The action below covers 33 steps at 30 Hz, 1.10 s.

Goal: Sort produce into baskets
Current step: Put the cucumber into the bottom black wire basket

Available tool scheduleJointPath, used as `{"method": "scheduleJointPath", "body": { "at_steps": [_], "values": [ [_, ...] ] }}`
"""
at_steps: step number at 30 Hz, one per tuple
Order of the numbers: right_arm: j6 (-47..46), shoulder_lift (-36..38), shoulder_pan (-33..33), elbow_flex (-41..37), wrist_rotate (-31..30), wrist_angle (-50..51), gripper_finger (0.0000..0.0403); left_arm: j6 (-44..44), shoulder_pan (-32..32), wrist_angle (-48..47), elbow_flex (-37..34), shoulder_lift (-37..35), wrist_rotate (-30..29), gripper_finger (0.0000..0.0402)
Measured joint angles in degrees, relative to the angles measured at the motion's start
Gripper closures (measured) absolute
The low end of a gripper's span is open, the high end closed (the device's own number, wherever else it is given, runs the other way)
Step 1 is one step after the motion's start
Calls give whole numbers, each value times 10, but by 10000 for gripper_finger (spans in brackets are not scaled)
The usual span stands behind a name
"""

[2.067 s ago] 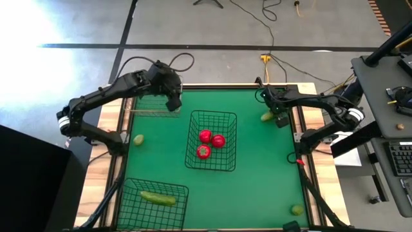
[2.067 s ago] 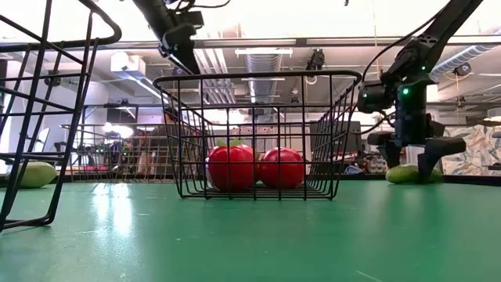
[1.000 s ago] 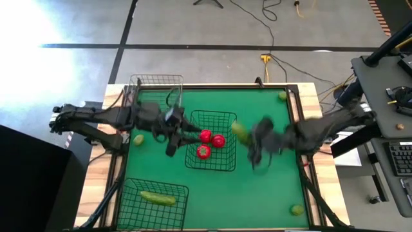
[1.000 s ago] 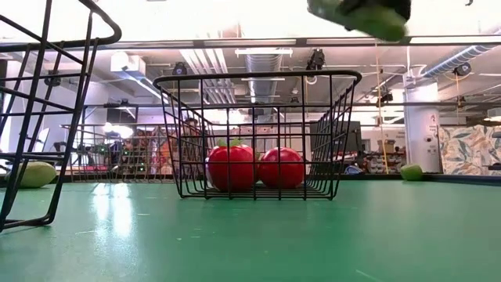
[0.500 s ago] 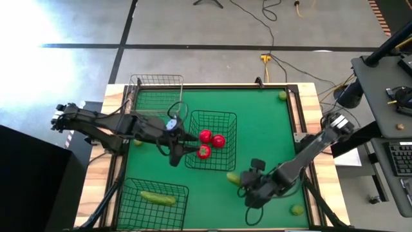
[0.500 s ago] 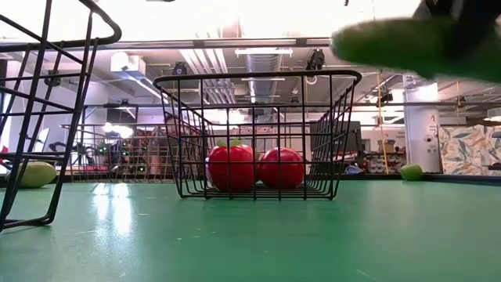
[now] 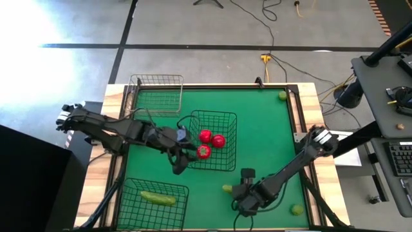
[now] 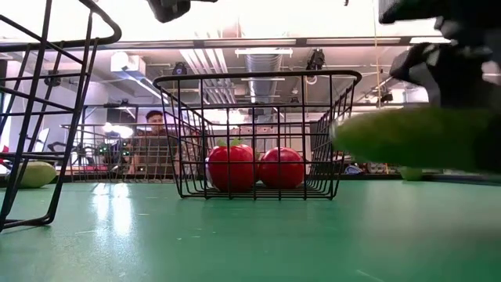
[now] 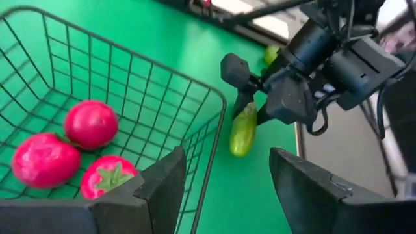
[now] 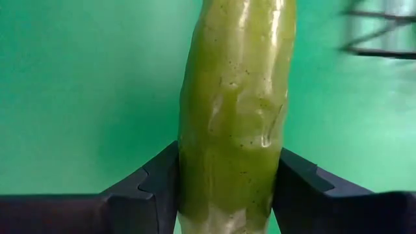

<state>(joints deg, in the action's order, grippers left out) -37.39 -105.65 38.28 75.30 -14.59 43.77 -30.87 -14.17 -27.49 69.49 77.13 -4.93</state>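
Note:
My right gripper (image 7: 237, 191) is shut on a long green cucumber (image 7: 227, 188) just above the mat, near the front edge and right of the near-left black basket (image 7: 153, 200). That basket holds the other cucumber (image 7: 158, 198). Three red tomatoes (image 7: 210, 140) lie in the centre black basket (image 7: 212, 116). My left gripper (image 7: 179, 164) is open and empty over that basket's near-left corner. A paler basket (image 7: 156, 95) stands far left. Limes lie at the far right (image 7: 282, 96), the near right (image 7: 297, 209) and, in the low view, the left (image 8: 31, 174). My right gripper pinches the cucumber's two long sides (image 10: 195, 175) between its two fingers (image 10: 156, 185), close to one end. The cucumber lies along the fingers and sticks out past them toward the table's left. It hangs clear of the mat (image 8: 415, 137).
The centre basket's wire wall (image 9: 195, 130) stands right under my left gripper (image 9: 224, 169). Open green mat (image 7: 270, 148) lies right of the centre basket. A person (image 8: 153, 141) shows in the room beyond the table.
My right gripper has carried the cucumber from beside the centre basket's right side toward the near edge and the left, and down close to the mat. My left gripper has gone toward the near edge and a little to the right, along the centre basket's left side.

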Motion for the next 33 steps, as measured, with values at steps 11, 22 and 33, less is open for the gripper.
{"method": "scheduleJointPath", "body": {
  "at_steps": [11, 22, 33],
  "values": [
    [25, -78, 1, 114, 16, 8, 201, 39, -27, -1, 0, 40, 12, 196],
    [-57, -92, 6, 180, 66, 88, 92, 14, -69, 49, 0, 120, 0, 190],
    [-176, -60, 58, 361, -87, 312, 93, -17, -108, 199, 0, 210, -2, 176]
  ]
}}
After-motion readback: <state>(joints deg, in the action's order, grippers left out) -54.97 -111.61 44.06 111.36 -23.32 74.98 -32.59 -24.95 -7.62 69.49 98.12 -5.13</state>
